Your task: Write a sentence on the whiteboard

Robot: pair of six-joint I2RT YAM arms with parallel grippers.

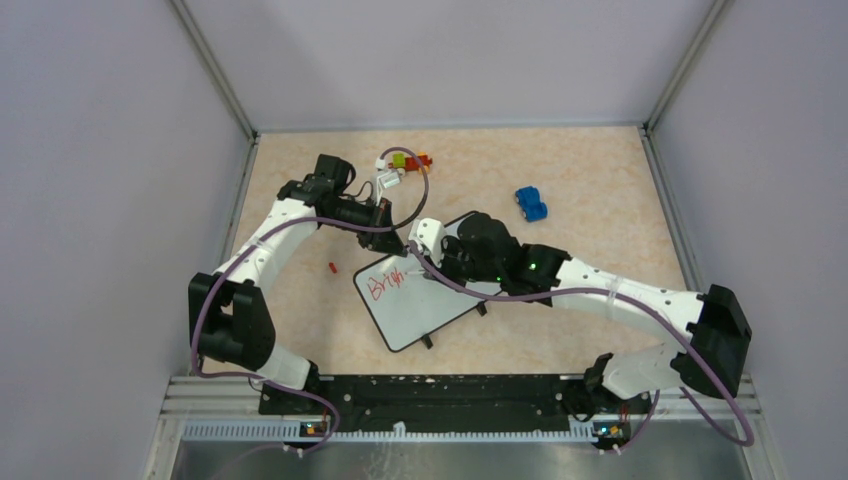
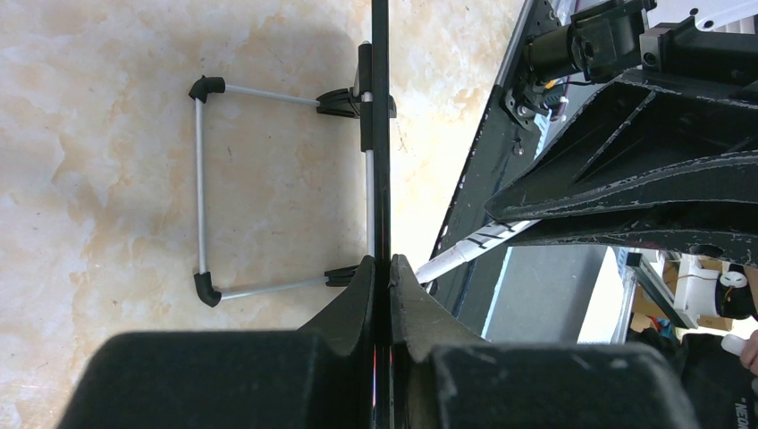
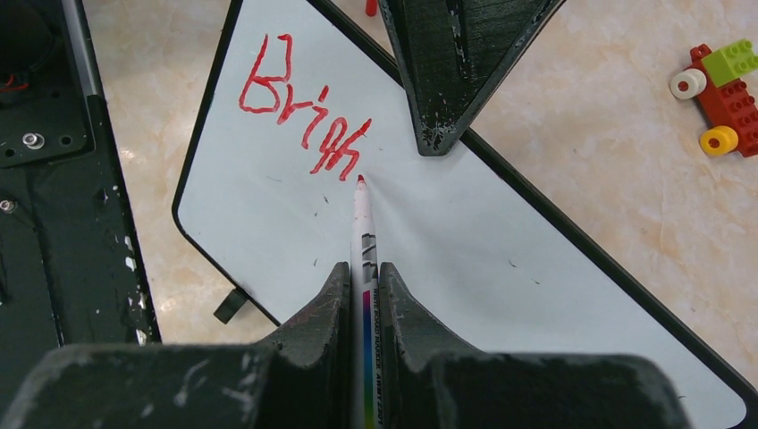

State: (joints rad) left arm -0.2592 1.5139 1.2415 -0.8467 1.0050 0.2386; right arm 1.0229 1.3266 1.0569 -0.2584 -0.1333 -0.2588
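The whiteboard [image 1: 440,305] lies tilted on the table, with the red writing "Brigh" [image 1: 386,283] at its upper left. In the right wrist view the writing [image 3: 299,116] reads the same on the board [image 3: 501,259]. My right gripper [image 3: 362,273] is shut on a thin white marker [image 3: 364,228]; its red tip touches the board just below the last letter. My left gripper [image 2: 382,264] is shut on the board's far edge, seen edge-on as a thin dark strip [image 2: 381,134]. From above, the left gripper [image 1: 397,242] and the right gripper [image 1: 437,268] sit close together.
A small red cap [image 1: 332,267] lies left of the board. Toy bricks [image 1: 405,162] sit behind the left arm and show in the right wrist view [image 3: 724,98]. A blue toy car [image 1: 531,204] is at the back right. The board's wire stand [image 2: 201,192] rests on the table.
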